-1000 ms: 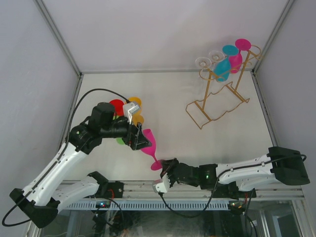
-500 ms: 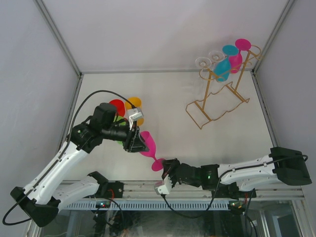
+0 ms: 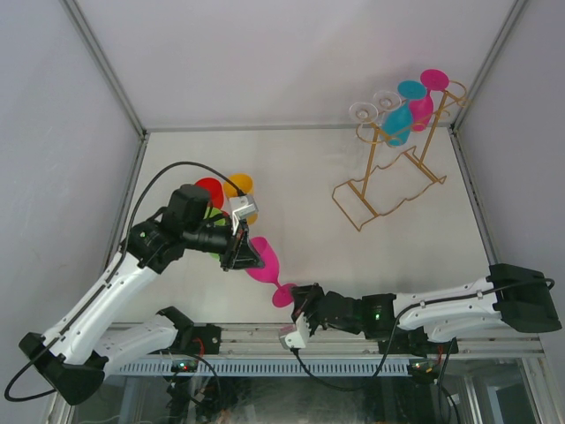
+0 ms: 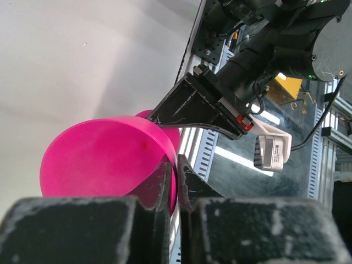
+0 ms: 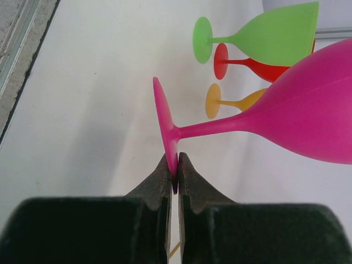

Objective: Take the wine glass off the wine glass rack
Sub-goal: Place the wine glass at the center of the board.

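A pink wine glass (image 3: 265, 263) lies on its side above the table's near edge, far from the wine glass rack (image 3: 388, 181), a gold wire frame at the back right. My left gripper (image 3: 249, 256) is shut on the rim of its bowl (image 4: 104, 157), one finger inside and one outside (image 4: 176, 165). My right gripper (image 3: 297, 302) is shut on the edge of its foot (image 5: 165, 124), pinched at the fingertips (image 5: 174, 165). A teal glass (image 3: 399, 119) and another pink glass (image 3: 424, 99) hang from the rack, beside two clear ones (image 3: 362, 112).
A red glass (image 3: 209, 190) and an orange glass (image 3: 240, 185) lie on the table behind my left wrist; a green glass (image 5: 275, 38) lies with them. The metal rail (image 4: 198, 148) of the table's near edge runs just below the held glass.
My left gripper has gone from open round the bowl's rim to shut on it. The glass and both grippers shifted only slightly.
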Action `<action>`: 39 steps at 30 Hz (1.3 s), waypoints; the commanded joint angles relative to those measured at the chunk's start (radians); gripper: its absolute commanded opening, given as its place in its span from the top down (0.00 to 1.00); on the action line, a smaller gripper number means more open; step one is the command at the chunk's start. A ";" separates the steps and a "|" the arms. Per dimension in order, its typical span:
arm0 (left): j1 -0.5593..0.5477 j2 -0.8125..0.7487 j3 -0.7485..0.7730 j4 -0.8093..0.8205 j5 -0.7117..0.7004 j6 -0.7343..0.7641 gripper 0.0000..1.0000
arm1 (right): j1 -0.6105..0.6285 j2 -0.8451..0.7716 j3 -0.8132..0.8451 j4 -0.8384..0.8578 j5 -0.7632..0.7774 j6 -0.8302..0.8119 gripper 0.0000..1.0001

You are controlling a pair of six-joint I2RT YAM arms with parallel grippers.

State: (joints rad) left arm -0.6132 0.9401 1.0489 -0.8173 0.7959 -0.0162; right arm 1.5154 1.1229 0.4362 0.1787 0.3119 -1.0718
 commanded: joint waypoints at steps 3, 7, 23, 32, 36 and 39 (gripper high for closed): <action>-0.017 0.004 0.040 -0.062 0.017 0.021 1.00 | -0.021 -0.024 0.018 0.096 0.042 0.028 1.00; -0.017 0.001 0.046 -0.066 -0.013 0.022 1.00 | -0.019 -0.026 0.018 0.092 0.053 0.044 1.00; -0.017 0.003 0.060 -0.095 -0.070 0.029 0.56 | -0.020 -0.057 0.009 0.130 0.003 0.006 1.00; -0.017 -0.014 0.043 -0.086 -0.029 0.038 0.66 | -0.023 -0.056 0.005 0.140 0.020 -0.005 1.00; -0.017 -0.023 0.046 -0.087 -0.037 0.045 0.97 | -0.027 -0.053 0.005 0.134 0.029 0.009 1.00; -0.017 -0.033 0.049 -0.078 -0.073 0.035 1.00 | -0.027 -0.052 0.005 0.123 0.035 0.020 1.00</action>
State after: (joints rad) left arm -0.6262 0.9318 1.0626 -0.8871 0.7589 0.0109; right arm 1.5036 1.0927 0.4259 0.2092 0.2977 -1.0897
